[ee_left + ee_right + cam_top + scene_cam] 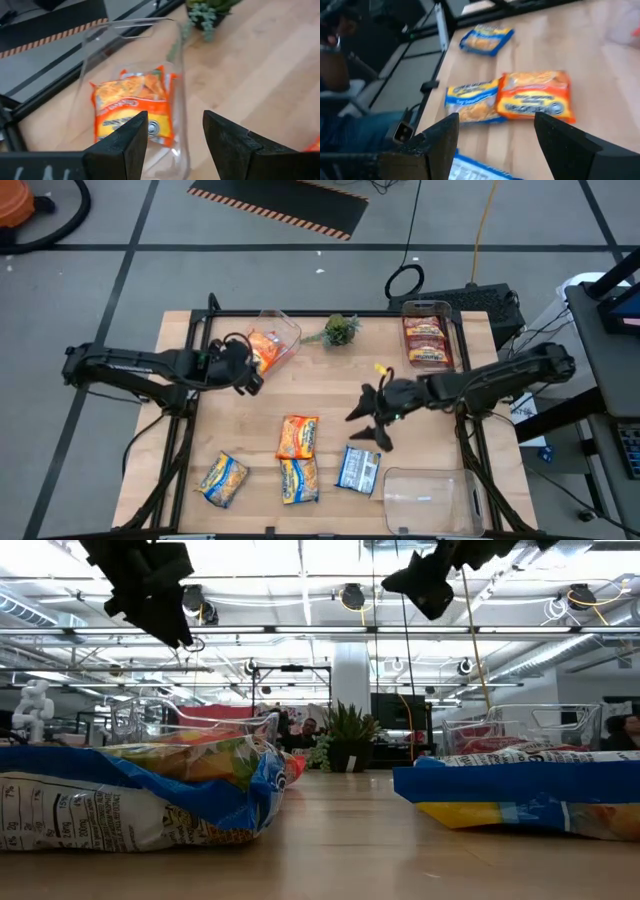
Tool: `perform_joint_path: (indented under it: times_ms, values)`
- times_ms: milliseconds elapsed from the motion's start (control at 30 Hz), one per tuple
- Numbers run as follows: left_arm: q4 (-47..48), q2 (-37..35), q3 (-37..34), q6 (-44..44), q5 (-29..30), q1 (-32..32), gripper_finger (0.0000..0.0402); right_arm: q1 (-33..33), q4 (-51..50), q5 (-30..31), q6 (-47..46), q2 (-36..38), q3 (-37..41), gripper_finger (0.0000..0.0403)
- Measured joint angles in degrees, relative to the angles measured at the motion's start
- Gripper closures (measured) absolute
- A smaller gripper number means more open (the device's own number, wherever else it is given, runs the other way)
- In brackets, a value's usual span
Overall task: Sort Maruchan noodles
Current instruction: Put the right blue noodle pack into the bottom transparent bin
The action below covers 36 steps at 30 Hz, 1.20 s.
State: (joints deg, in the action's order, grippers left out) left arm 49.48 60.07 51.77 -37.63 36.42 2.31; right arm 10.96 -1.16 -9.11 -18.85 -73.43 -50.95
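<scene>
Grey taped flooring surrounds a pale wooden bench [420, 410] where two dark robot arms are sorting ramen packets.

Part of the sort looks done. A clear bin [283, 330] near the far edge, left of centre, holds two orange packets [263, 348]. A second bin [428, 308] at the far right corner holds a stack of red-brown packets [426, 342]. A third bin [430, 498] at the near right corner appears to hold no packets.

Four packets lie loose near the near edge: an orange packet [298, 437] with its long axis running far to near; a yellow-and-blue packet [298, 480] just nearer than it, aligned the same way; another yellow-and-blue packet [224, 478] towards the near left corner, tilted diagonally; and a blue-white packet [358, 469] to the right, long axis roughly far to near.

The left gripper [246, 370] hovers just beside the orange bin, jaws wide and holding nothing. The right gripper [368, 425] hangs near the bench centre above the loose packets, jaws spread wide, holding nothing. A small green plant [340, 330] stands at the far edge.
</scene>
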Motion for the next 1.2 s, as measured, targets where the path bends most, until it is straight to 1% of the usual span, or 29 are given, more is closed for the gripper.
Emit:
perform_joint_path:
  times_ms: [133,300,333,533,700,833,967,1100,1200]
  values:
    - [-0.08,0.58,-0.04,-3.57,-0.4,4.24,0.0206,3.38,-3.11,0.38,-0.07,-3.53,-2.99,0.0149]
    - [-0.94,1.85,-0.07,-6.65,-0.64,10.75,0.0206,6.94,-7.73,5.01,-0.2,-7.41,-6.99,0.0149]
    - [-1.85,2.03,-0.07,-6.71,-0.64,11.9,0.0206,7.4,-8.54,5.08,-0.21,-8.2,-7.71,0.0149]
    - [-10.86,2.25,-0.04,-4.38,-0.43,17.32,0.0206,10.71,-14.01,4.64,-1.28,-12.94,-11.7,0.0149]
    - [-16.08,2.33,-0.04,-1.24,-0.27,21.03,0.0206,12.84,-17.47,5.16,-3.26,-14.67,-12.21,0.0149]
    - [-17.11,3.09,-0.05,-1.05,0.47,22.71,0.0206,13.54,-18.4,9.85,-6.75,-14.58,-12.23,0.0149]
    - [-18.62,3.75,-0.04,-1.48,1.05,22.93,0.0206,13.96,-19.21,12.2,-9.01,-14.77,-12.23,0.0149]
    - [-21.85,3.66,-0.07,-0.06,1.13,22.86,0.0206,14.37,-21.42,12.27,-11.39,-16.3,-12.19,0.0149]
    - [-24.57,3.73,-0.07,3.01,1.12,22.84,0.0206,14.45,-20.59,12.19,-11.94,-17.81,-12.27,0.0149]
